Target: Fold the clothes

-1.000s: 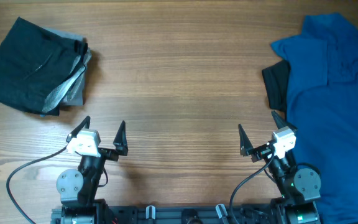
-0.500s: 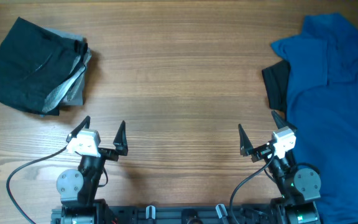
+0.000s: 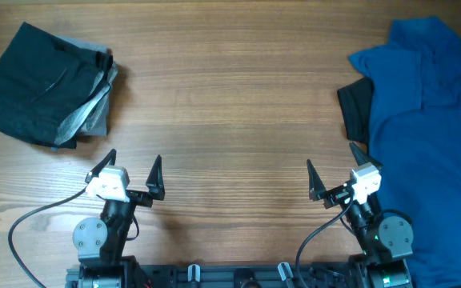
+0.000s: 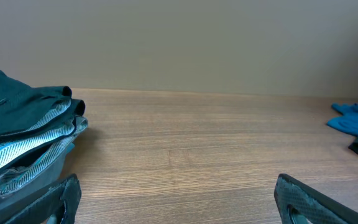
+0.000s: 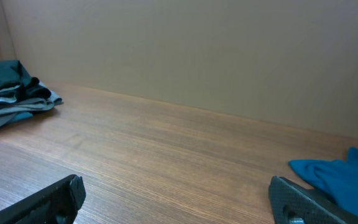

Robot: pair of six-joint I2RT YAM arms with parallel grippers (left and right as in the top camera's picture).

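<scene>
A: Blue shirt (image 3: 430,120): has it moved in the last second?
B: No. It lies crumpled at the desk's (image 3: 230,104) right edge, over a black garment (image 3: 354,108). The left jaws and right jaws stay spread wide, empty, near the front edge.
A: So folding hasn't started on it?
B: I'd judge not. 1 folded pile (image 3: 46,84) sits far left.
A: Any writing?
B: None readable.
</scene>
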